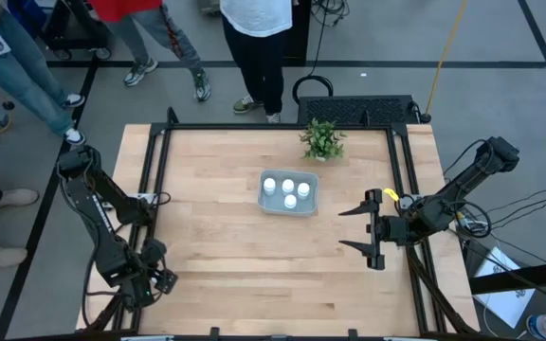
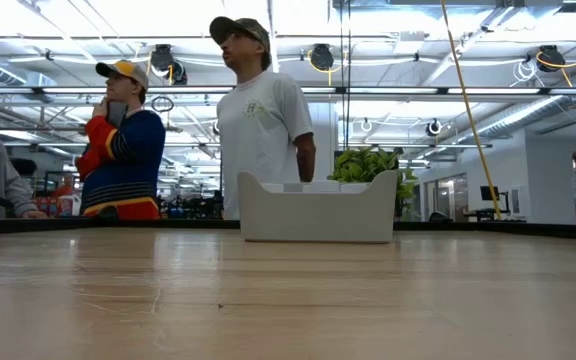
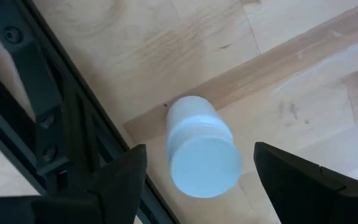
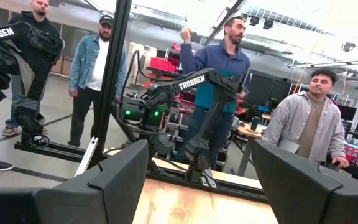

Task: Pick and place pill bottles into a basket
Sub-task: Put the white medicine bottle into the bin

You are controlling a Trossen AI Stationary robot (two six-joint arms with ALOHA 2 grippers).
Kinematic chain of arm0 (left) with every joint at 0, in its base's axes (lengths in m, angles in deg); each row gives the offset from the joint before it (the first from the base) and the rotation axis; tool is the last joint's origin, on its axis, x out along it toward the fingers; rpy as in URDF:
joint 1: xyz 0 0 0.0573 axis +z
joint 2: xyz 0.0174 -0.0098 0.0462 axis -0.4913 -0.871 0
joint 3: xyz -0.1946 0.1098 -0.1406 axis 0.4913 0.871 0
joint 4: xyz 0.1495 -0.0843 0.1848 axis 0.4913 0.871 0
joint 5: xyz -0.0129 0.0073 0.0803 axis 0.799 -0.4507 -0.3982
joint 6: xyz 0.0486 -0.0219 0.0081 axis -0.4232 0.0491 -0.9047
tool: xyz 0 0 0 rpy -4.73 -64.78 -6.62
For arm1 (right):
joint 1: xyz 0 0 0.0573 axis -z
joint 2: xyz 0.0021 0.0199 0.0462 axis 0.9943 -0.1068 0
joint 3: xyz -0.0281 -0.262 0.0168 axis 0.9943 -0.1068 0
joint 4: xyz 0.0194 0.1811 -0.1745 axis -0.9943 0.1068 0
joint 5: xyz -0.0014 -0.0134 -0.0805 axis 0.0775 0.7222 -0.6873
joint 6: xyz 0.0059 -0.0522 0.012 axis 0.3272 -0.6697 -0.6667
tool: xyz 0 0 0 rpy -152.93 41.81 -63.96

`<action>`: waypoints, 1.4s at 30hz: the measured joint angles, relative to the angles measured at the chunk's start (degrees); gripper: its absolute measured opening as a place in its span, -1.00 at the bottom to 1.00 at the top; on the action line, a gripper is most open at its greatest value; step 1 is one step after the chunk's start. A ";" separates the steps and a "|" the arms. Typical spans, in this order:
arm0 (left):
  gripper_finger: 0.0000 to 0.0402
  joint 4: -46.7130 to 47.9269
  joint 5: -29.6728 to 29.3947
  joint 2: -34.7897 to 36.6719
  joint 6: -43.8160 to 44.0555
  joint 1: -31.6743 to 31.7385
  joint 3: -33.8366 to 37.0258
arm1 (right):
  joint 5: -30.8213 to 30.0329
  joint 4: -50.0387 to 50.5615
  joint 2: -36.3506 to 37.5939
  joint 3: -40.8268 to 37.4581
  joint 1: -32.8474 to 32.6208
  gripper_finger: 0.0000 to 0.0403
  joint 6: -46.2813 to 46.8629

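Hovering over a pill bottle [image 3: 201,149], left gripper [image 3: 197,180] spreads its jaws.

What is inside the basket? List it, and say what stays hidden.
In the high view, the basket holds four white pill bottles, standing caps up. In the low view its opaque-looking wall covers all but their cap tops. A fifth bottle lies outside, between the left gripper's open fingers.

One camera looks straight down over the whole table [image 1: 254,256]. Another sits at tabletop level, facing across to the basket [image 2: 317,210], seen from the side. Each wrist camera peers past its own fingers.
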 joint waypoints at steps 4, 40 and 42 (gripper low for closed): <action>0.39 -0.32 -0.59 0.00 -0.37 0.00 0.00 | 0.00 0.25 0.00 0.00 0.00 0.41 0.04; -0.01 -2.47 -0.97 -2.07 -4.31 -1.38 -0.04 | 0.00 0.17 0.00 -0.01 0.00 0.41 0.17; -0.12 -2.47 -1.75 -1.99 -4.40 -1.38 -0.04 | 0.00 0.17 0.00 0.00 0.00 0.41 0.17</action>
